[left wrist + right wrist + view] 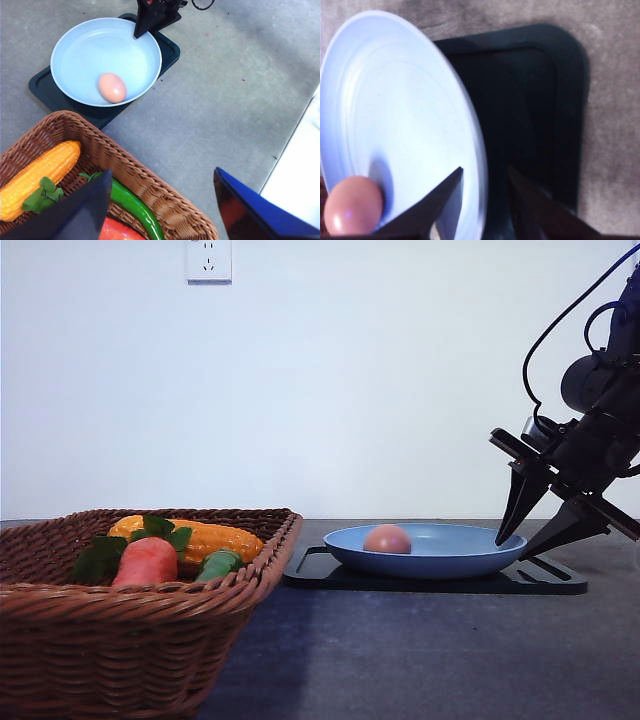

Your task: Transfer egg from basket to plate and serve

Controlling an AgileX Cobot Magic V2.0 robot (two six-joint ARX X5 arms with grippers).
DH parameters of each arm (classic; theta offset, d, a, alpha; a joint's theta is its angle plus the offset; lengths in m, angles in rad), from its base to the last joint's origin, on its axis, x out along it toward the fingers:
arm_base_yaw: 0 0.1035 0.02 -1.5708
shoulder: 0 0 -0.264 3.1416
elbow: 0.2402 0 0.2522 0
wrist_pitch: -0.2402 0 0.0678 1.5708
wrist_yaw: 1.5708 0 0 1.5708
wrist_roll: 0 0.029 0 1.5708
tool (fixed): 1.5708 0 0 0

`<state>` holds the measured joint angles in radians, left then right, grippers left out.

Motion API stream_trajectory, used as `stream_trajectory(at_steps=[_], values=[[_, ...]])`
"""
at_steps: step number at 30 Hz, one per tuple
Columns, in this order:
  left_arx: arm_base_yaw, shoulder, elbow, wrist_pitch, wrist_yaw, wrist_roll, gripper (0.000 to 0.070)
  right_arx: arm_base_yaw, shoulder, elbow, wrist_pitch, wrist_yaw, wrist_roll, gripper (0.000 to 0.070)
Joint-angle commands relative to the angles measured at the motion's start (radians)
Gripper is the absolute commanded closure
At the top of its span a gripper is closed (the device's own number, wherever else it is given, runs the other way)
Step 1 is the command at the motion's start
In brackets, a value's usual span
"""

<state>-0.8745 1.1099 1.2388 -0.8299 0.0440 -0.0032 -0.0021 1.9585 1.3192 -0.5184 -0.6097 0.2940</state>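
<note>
The brownish-pink egg [387,538] lies inside the light blue plate [440,560], left of its middle. My right gripper [514,547] is open at the plate's right edge, one finger inside the rim and one outside. In the right wrist view the fingertips [456,176] straddle the plate [395,100] rim, with the egg [352,205] off to one side. The wicker basket [120,630] stands at the front left. My left gripper [161,174] hangs open above the basket [125,165], holding nothing. From there the egg [112,87] and the plate [100,50] are seen beyond the basket.
The plate rests on a flat black tray [540,580]. In the basket lie a yellow corn cob [205,537], a red-orange carrot [146,562] with green leaves, and a green pepper [220,564]. Bare grey table [225,100] stretches beside basket and tray.
</note>
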Motion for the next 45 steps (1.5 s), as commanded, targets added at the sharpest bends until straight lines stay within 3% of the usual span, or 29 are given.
stream_trajectory(at_steps=[1,6,12,14,17,22,31,37,45], values=[[-0.004,0.013,0.015,0.017,-0.005,-0.007,0.0297,-0.015,-0.011,0.031,-0.012,-0.014,-0.007,0.0520],[0.030,0.034,0.015,0.023,-0.049,0.019,0.0395,-0.042,-0.082,0.032,-0.093,-0.050,-0.029,0.0529],[0.107,0.096,0.015,0.049,-0.102,0.032,0.0651,-0.044,-0.220,0.029,-0.209,-0.044,-0.117,0.0663],[0.145,0.121,0.015,0.050,-0.102,0.039,0.0700,-0.030,-0.272,0.029,-0.243,-0.033,-0.145,0.0682],[0.205,0.155,0.015,0.044,-0.102,0.037,0.0700,0.013,-0.357,0.028,-0.290,0.039,-0.179,0.0693],[0.301,0.164,0.009,0.050,-0.101,0.017,0.0700,0.104,-0.498,0.027,-0.342,0.256,-0.199,0.0697],[0.409,0.087,-0.026,0.149,-0.101,0.010,0.0700,0.290,-0.728,-0.023,-0.307,0.573,-0.204,0.0697],[0.457,-0.052,-0.195,0.305,-0.101,0.002,0.0700,0.350,-0.908,-0.225,-0.131,0.618,-0.204,0.0697],[0.505,-0.325,-0.532,0.511,-0.105,-0.087,0.0700,0.354,-1.158,-0.611,0.159,0.618,-0.205,0.0697]])
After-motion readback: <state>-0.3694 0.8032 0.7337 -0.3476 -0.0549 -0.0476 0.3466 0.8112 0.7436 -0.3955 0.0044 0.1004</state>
